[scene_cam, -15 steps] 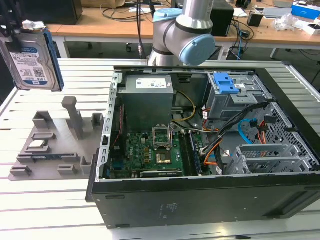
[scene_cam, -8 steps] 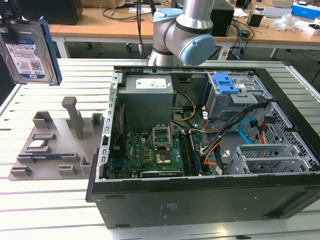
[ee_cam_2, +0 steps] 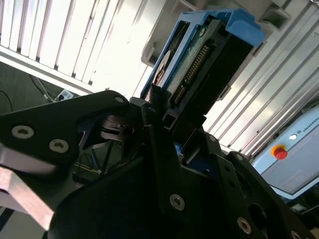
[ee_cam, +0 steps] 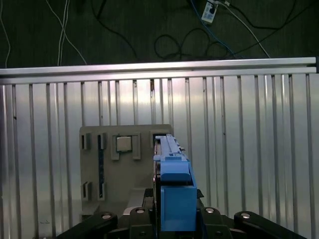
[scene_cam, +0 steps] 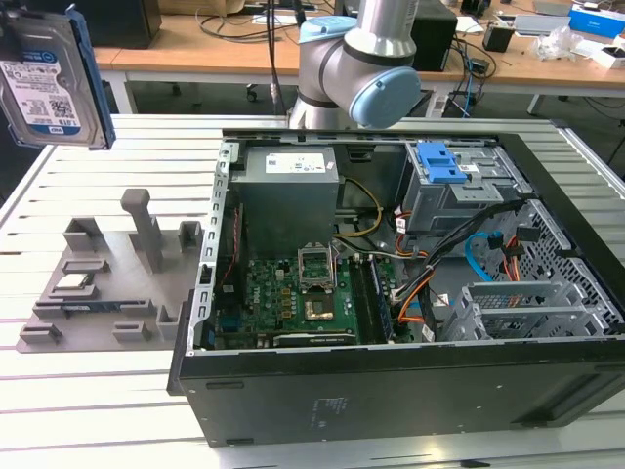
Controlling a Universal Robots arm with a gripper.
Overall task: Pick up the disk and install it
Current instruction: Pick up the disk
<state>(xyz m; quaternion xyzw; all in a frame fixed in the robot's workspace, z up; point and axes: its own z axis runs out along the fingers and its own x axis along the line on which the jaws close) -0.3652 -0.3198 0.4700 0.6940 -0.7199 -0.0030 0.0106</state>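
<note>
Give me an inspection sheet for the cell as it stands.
Surface: slotted metal table, carrying the case and the tray.
Job's things: the disk is held in the air over the table's end at the exterior view's left, outside the open computer case.
Clutter: grey fixture tray beside the case.
Gripper: gripper is shut on the disk.
Cables: loose leads inside the case.
Surroundings: desks with cables behind the table.

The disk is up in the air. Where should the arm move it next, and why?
Probably sideways toward the open computer case: the gripper holds the disk high over the grey tray, at the exterior view's left, away from the case's drive bay.
</note>
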